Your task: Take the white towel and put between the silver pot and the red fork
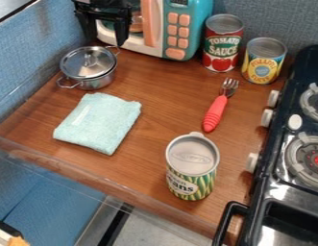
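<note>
On the brown wood-grain table (162, 113), at the far left, stands a small silver metal pot (97, 83) with its lid (89, 60) on; one loop handle points toward the front left, the other toward the back. In front of the pot and apart from it lies the task's towel, a folded pale aqua cloth towel (103, 126) with a small whitish patch near its left side. It is left of the fork, but nearer the front edge of the table than the pot is.

The black two-finger gripper (106, 40) hangs at the upper left, behind the pot and in front of the left part of a teal and white toy microwave (190, 12) with peach buttons and handle. Its fingers are released and spread, with nothing held between them.

Farther right, near the front, stands a can with a green striped label (193, 156). Behind it lies the red-handled metal fork (215, 113), tines toward the back. Beyond the tines is a tall can with a red and green label (222, 45); just beside it, to the right, stands a shorter yellow and blue can (263, 62). A black toy stove (276, 187) with pale knobs takes up the right side.
</note>
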You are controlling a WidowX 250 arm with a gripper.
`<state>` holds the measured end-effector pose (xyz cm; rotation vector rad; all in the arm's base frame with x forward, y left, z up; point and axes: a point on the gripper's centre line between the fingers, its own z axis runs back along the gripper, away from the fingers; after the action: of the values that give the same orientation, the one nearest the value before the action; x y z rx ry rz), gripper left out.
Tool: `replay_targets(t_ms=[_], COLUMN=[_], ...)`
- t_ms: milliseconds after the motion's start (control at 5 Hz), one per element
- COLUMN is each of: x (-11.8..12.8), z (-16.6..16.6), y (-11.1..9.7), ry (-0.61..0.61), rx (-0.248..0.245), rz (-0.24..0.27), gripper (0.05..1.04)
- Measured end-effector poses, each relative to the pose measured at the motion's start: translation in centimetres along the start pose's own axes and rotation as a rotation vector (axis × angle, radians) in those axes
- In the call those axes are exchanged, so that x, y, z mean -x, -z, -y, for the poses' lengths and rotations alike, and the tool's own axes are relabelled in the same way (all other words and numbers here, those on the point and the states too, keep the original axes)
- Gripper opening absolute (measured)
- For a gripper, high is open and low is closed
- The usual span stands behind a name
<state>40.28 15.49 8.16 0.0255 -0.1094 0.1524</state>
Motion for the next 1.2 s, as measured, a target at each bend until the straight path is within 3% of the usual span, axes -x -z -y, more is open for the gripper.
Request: replay_targets(t_ms=[200, 400, 600, 1000, 1200], x=[0.8, 3.3, 4.8, 9.1, 10.4], z=[0.3, 1.5, 1.9, 3.9, 3.6], y=[2.2, 3.3, 1.6, 0.6, 2.1], ry=[0.003, 0.032, 0.061, 0.144, 0.135], rx=[0.018, 0.069, 0.061, 0.088, 0.075], rz=[-0.049, -0.074, -0.033, 0.022, 0.017], gripper=[1.000, 1.000, 1.000, 1.000, 1.000])
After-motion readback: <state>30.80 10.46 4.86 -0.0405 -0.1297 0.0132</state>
